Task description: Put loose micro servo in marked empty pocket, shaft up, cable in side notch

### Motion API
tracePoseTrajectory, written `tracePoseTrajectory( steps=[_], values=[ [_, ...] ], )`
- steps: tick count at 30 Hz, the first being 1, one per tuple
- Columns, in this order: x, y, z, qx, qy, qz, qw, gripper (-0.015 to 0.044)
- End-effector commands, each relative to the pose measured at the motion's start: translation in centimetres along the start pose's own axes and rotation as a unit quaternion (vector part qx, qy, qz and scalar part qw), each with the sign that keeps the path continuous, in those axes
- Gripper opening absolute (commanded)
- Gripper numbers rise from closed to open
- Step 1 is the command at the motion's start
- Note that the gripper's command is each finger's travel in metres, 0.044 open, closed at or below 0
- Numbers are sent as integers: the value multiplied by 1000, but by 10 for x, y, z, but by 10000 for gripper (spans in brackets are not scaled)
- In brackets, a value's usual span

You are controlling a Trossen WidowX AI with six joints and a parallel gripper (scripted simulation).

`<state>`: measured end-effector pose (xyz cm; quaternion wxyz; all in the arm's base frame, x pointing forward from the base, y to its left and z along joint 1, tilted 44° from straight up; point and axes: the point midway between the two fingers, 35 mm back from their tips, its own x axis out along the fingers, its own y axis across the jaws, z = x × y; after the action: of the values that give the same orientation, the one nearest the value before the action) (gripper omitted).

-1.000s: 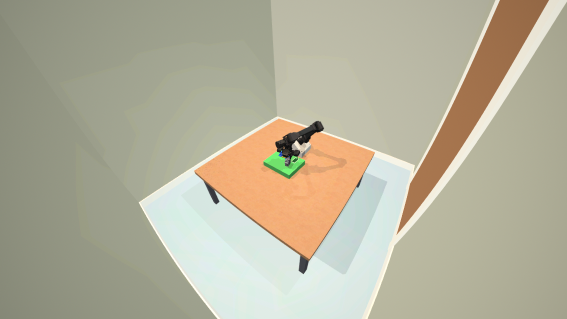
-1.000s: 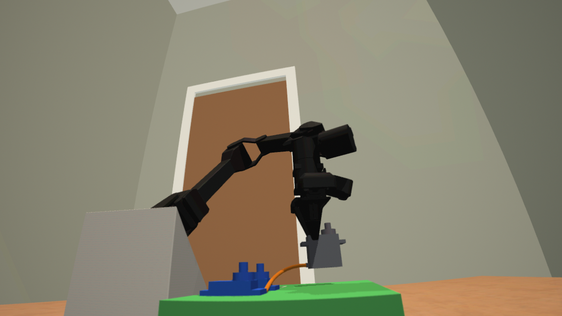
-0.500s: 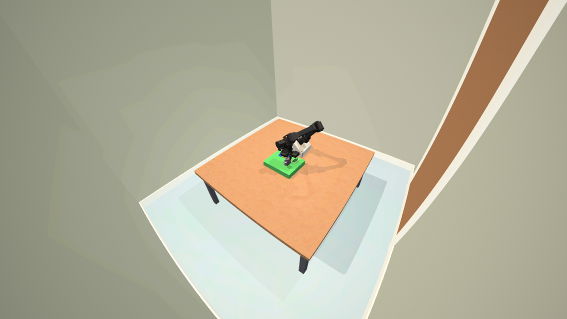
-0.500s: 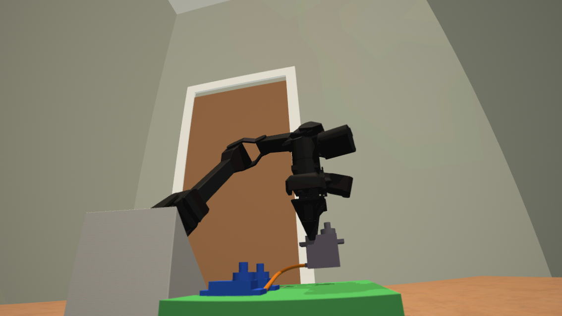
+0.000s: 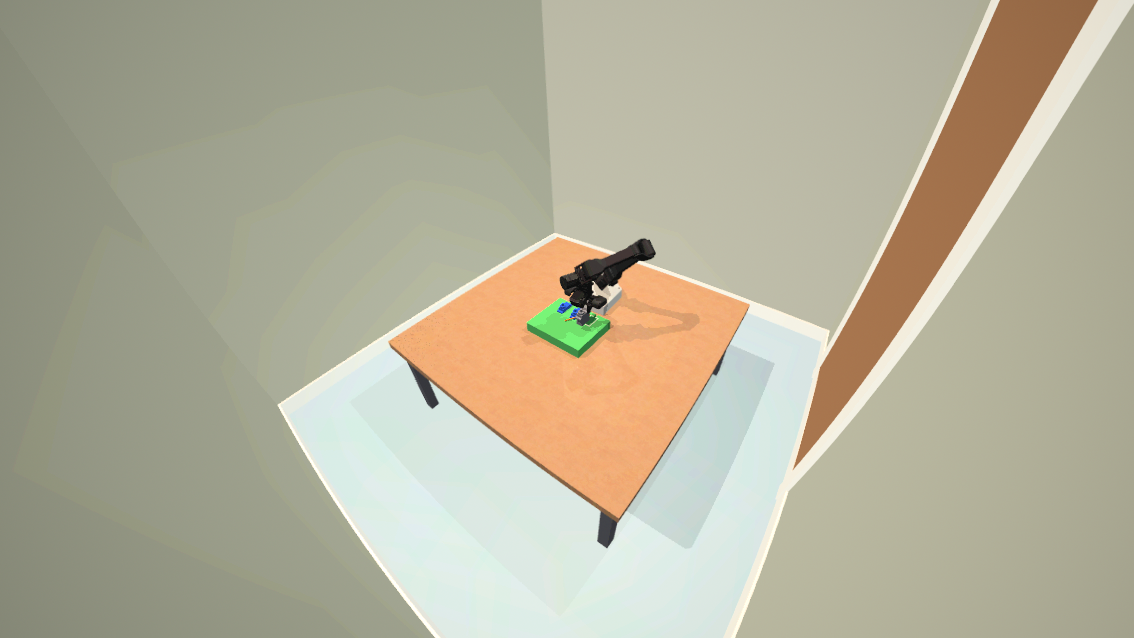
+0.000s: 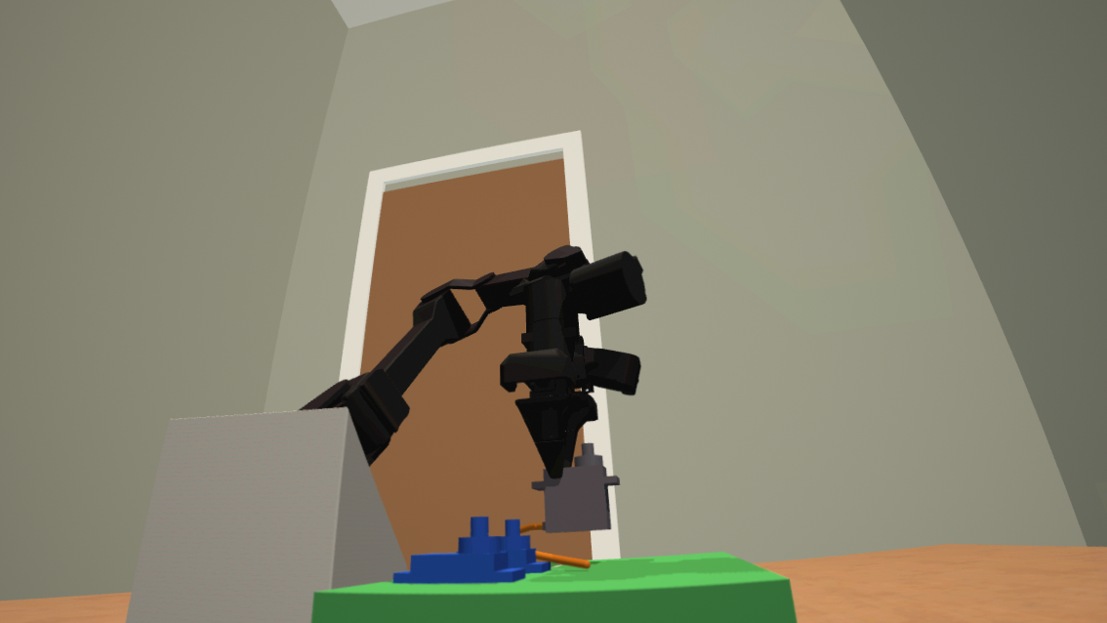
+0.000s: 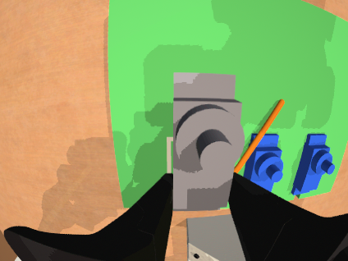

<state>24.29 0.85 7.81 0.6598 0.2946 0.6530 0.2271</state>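
The loose grey micro servo [image 6: 577, 499] [image 7: 208, 135] is upright, output shaft up, held above the green deck [image 6: 665, 569] [image 7: 135, 25] [image 5: 555, 337]. My gripper [image 6: 555, 474] [image 7: 200, 180] is shut on it, one fingertip at each side. In the exterior view a gap shows between the servo's underside and the deck. The orange cable [image 7: 260, 135] [image 6: 564, 559] comes off the servo's side towards the blue servos. A corner of the pale pocket outline [image 7: 169, 153] shows left of the servo in the wrist view. The servo hides the rest of the pocket.
Two blue servos [image 6: 464, 566] [image 7: 268, 164] sit on the deck beside the held one, the nearer close to the right finger and under the cable. A grey block [image 6: 239, 511] [image 7: 209, 234] stands by the deck's edge. The deck rests on the wooden table [image 5: 491, 372].
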Motion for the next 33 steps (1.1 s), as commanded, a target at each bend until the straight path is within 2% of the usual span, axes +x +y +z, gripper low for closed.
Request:
tracePoseTrajectory(
  steps=[1, 9, 33],
  values=[
    [0, -1, -20, 1, 0, -1, 1000, 0],
    [0, -1, -53, 1, 1, -1, 1000, 0],
    [20, -1, -54, 1, 1, -1, 1000, 0]
  ],
)
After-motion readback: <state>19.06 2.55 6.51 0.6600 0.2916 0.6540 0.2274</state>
